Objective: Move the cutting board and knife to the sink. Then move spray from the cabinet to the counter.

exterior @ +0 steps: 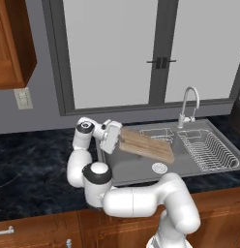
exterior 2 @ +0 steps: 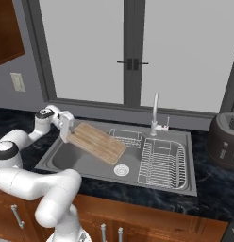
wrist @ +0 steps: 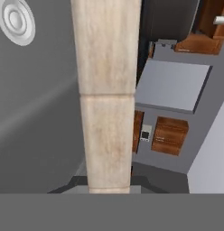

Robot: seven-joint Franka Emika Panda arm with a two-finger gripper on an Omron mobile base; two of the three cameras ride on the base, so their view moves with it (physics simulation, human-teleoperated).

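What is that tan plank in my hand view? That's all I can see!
Observer: It's the board, held by one end in the end effector.
Operator: Where is it?
Observer: Over the sink, above the left basin, tilted.
Operator: Is it in the sink already?
Observer: It seems not; in the base views it looks lifted off the bottom.
Operator: What's on the other side?
Observer: A wire rack sits in the right basin, with the faucet behind it.
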